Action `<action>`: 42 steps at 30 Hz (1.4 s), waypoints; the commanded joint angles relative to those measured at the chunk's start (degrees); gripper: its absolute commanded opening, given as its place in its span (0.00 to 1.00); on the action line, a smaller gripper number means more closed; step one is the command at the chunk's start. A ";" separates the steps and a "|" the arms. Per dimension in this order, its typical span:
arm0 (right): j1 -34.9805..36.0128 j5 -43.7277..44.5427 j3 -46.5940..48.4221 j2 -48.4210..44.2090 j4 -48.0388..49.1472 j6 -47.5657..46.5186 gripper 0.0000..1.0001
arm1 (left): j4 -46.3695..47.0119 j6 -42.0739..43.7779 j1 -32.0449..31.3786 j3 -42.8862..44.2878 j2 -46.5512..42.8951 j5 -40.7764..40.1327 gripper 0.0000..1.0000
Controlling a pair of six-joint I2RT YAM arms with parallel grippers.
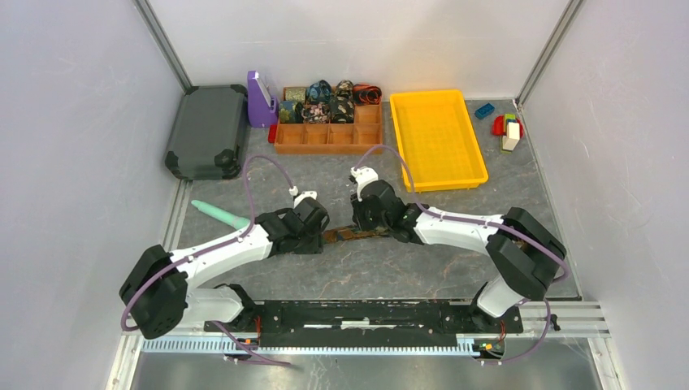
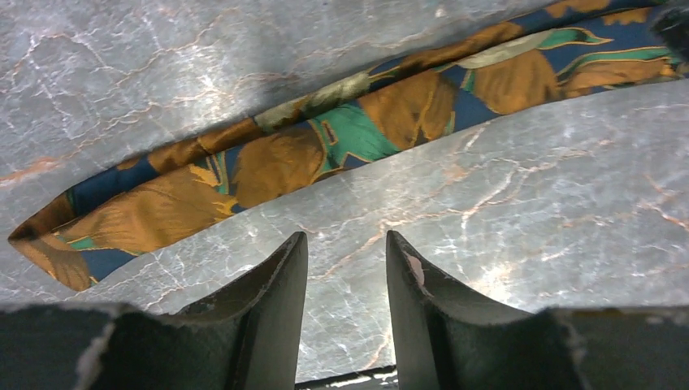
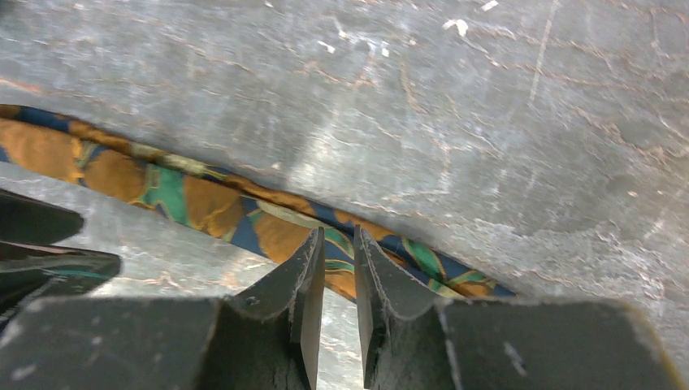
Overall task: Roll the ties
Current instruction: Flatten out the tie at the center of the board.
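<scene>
Seen from above, the long flat necktie of orange, blue and green printed cloth (image 1: 351, 235) lay stretched on the grey marbled desk (image 1: 390, 272), well to the near side of the brown divided wooden tray (image 1: 329, 149). The tray's far compartments held small rolled ties (image 1: 325, 101). My left gripper (image 1: 323, 234) and right gripper (image 1: 362, 229) hung over the flat strip, one at each end.

At my left wrist, the necktie (image 2: 325, 142) showed a pointed end and a smooth, faintly glossy weave, lying thin and limp. My left gripper (image 2: 345, 237) stood partly open just short of it, holding nothing.

At my right wrist, the necktie (image 3: 203, 199) ran as a narrow band under my right gripper (image 3: 339, 236). Its dark ridged fingers (image 3: 301, 284) were only a slit apart, and I could not tell whether they nipped the cloth.

I judged the fabric light, soft and slippery, likely to slump and uncoil. I would pinch it across its width at the pointed end.
</scene>
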 commanded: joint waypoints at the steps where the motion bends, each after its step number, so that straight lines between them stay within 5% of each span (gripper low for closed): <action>1: -1.99 0.48 -1.84 1.21 0.13 -1.23 0.25 | 5.28 -3.35 0.07 -1.26 -1.07 -5.84 0.46; 28: -6.29 1.01 -7.25 -0.45 -4.12 -0.10 0.25 | 10.09 0.49 13.78 -9.11 -0.90 -7.39 0.42; 42: -3.84 -3.51 0.58 -2.35 -3.72 -1.72 0.40 | 2.69 -0.12 18.72 -8.71 -11.40 -10.46 0.51</action>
